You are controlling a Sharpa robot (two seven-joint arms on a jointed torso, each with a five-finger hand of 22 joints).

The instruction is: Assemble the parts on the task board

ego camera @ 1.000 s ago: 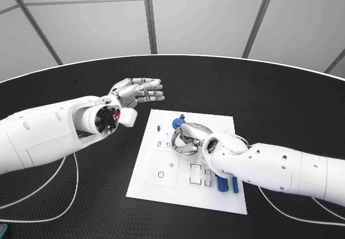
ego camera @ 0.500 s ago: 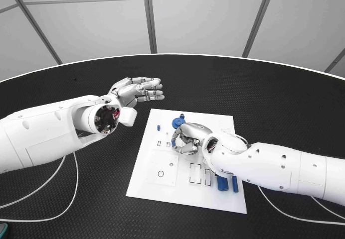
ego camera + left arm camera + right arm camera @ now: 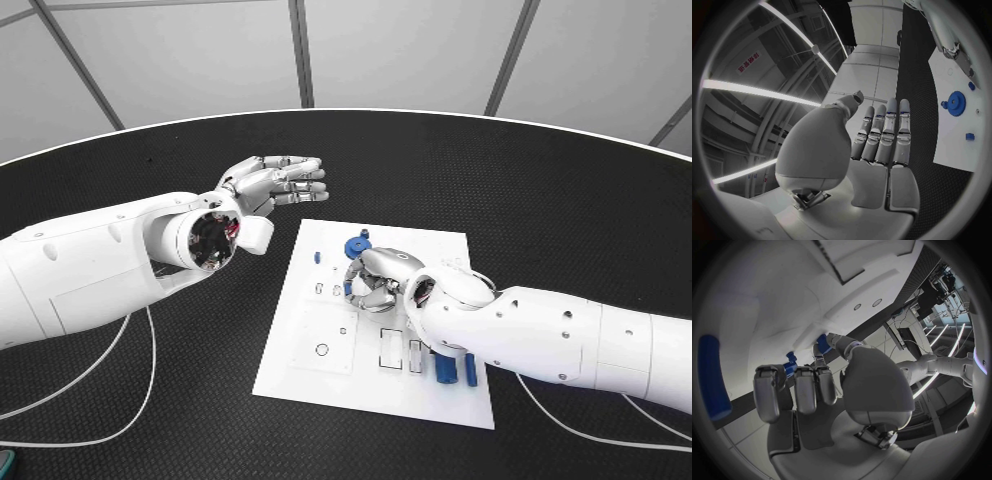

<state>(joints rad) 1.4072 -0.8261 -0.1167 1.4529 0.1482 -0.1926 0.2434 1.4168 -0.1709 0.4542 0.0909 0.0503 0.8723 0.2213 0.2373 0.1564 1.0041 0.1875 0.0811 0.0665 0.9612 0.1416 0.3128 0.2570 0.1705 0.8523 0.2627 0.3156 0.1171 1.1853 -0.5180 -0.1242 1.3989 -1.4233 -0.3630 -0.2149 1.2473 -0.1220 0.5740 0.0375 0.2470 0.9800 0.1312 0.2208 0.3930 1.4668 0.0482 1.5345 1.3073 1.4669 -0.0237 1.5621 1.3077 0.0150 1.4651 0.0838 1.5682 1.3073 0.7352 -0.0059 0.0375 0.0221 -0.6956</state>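
The white task board (image 3: 310, 340) lies in the middle of the table. My right hand (image 3: 378, 279) is above its upper middle with the fingers curled in. In the right wrist view its thumb and a finger pinch a small blue part (image 3: 822, 343) above the board. A blue gear (image 3: 356, 246) stands just beyond that hand, and a small blue peg (image 3: 317, 257) is to the gear's left. The left wrist view also has the gear (image 3: 954, 102) and the peg (image 3: 969, 136). My left hand (image 3: 274, 182) hovers off the board's far left corner, fingers apart and holding nothing.
Two long blue pieces (image 3: 444, 368) lie side by side near the board's right front, partly under my right forearm; one of them (image 3: 709, 377) shows in the right wrist view. Black rectangular slots (image 3: 391, 348) mark the board's front middle. White cables (image 3: 87, 400) trail at the front left.
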